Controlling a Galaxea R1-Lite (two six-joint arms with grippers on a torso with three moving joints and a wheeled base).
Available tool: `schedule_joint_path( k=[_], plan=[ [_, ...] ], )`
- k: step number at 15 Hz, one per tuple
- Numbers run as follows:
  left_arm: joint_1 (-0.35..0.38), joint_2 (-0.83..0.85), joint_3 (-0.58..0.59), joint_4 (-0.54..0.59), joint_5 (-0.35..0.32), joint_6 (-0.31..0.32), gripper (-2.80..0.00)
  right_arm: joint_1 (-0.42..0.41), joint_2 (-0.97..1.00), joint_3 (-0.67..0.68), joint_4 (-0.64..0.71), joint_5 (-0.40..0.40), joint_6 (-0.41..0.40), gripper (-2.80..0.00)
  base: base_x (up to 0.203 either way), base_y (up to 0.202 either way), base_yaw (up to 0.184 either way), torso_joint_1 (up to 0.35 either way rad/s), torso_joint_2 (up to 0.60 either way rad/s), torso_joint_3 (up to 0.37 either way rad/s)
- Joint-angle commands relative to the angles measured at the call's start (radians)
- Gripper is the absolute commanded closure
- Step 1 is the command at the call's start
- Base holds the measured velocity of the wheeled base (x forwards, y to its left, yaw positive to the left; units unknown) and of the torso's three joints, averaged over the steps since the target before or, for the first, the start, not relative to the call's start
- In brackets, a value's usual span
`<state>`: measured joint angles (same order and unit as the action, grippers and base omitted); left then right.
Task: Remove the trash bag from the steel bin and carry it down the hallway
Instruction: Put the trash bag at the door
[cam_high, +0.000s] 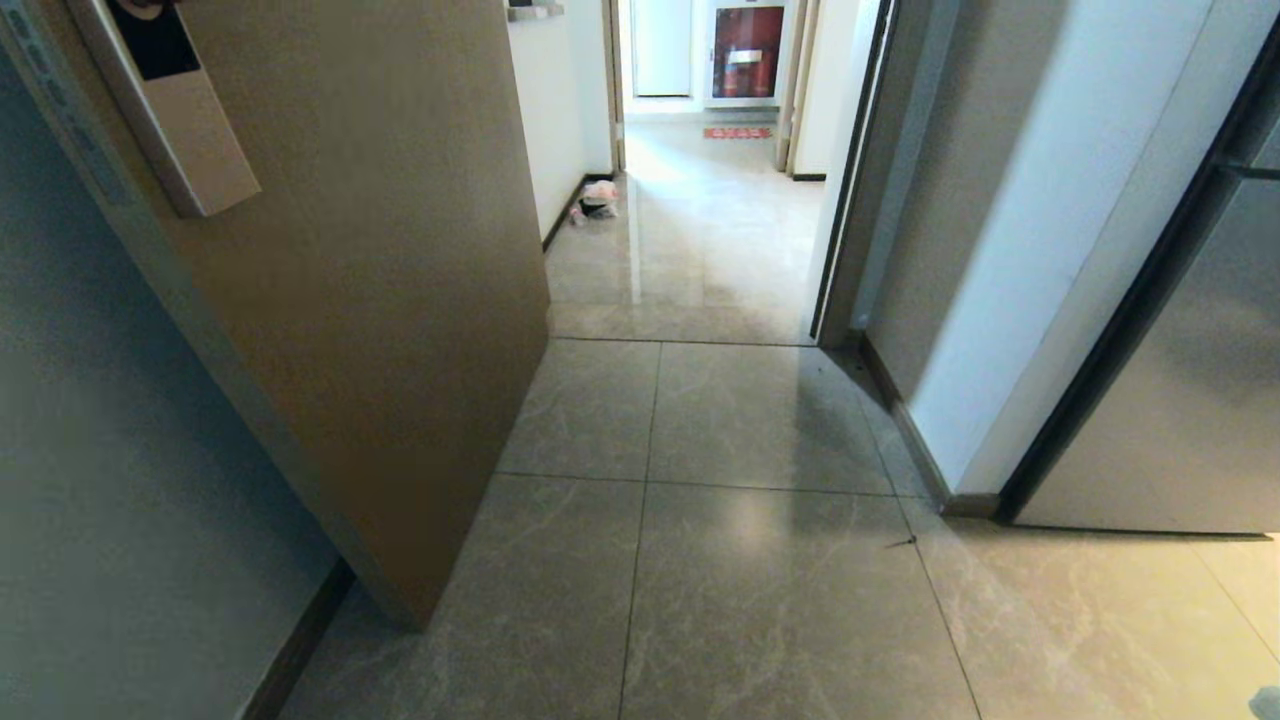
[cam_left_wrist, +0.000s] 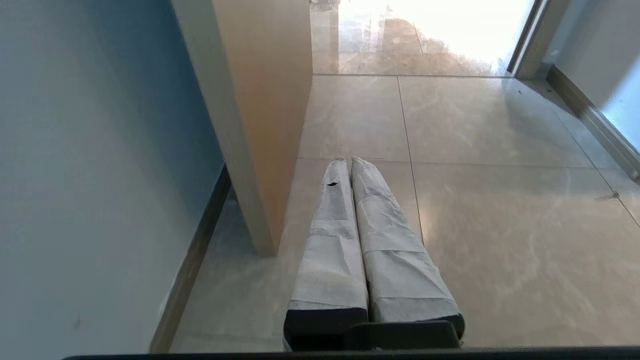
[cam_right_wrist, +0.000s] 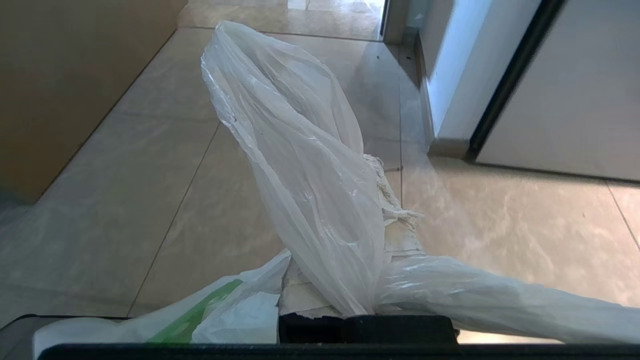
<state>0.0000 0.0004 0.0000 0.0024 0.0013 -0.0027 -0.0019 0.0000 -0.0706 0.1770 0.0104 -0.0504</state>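
The trash bag (cam_right_wrist: 300, 150), thin, whitish and translucent with a green print (cam_right_wrist: 200, 310), is draped over my right gripper (cam_right_wrist: 370, 167), which is shut on it. One loop of the bag stands up over the fingers and another trails off to the side. A frayed white-wrapped finger (cam_right_wrist: 400, 220) shows beside the plastic. My left gripper (cam_left_wrist: 350, 162) is shut with nothing in it and hangs above the floor tiles. The hallway (cam_high: 720, 420) of glossy grey-beige tiles runs ahead. The steel bin is out of view. Neither arm shows in the head view.
An open brown door (cam_high: 400, 300) with a silver lock plate (cam_high: 170, 110) juts in on the left. A white wall corner (cam_high: 1000, 300) and a grey panel (cam_high: 1180, 400) stand on the right. Far ahead a small heap (cam_high: 598, 200) lies by the left wall, and a red mat (cam_high: 737, 132) beyond it.
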Motion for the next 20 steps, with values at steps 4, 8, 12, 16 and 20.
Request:
schedule_joint_path(
  k=[4, 8, 12, 16, 20],
  plan=[
    [0.000, 0.000, 0.000, 0.001, 0.000, 0.000, 0.00, 0.000, 0.002, 0.000, 0.001, 0.000, -0.002, 0.00, 0.195, 0.000, 0.000, 0.002, 0.00, 0.003],
    [0.000, 0.000, 0.000, 0.001, 0.000, 0.000, 0.00, 0.000, 0.002, 0.000, 0.001, 0.000, -0.002, 0.00, 0.193, 0.000, 0.001, 0.002, 0.00, 0.002],
    [0.000, 0.000, 0.000, 0.001, 0.000, 0.000, 0.00, 0.000, 0.002, 0.000, 0.001, 0.000, -0.001, 0.00, 0.194, 0.000, 0.001, 0.000, 0.00, 0.002],
    [0.000, 0.000, 0.000, 0.001, 0.000, 0.000, 0.00, 0.000, 0.002, 0.000, 0.001, 0.000, -0.002, 0.00, 0.193, 0.000, 0.001, 0.003, 0.00, 0.003],
    [0.000, 0.000, 0.000, 0.001, 0.000, 0.000, 0.00, 0.000, 0.002, 0.000, 0.001, -0.001, -0.002, 0.00, 0.192, 0.000, 0.003, 0.001, 0.00, 0.002]
  ],
)
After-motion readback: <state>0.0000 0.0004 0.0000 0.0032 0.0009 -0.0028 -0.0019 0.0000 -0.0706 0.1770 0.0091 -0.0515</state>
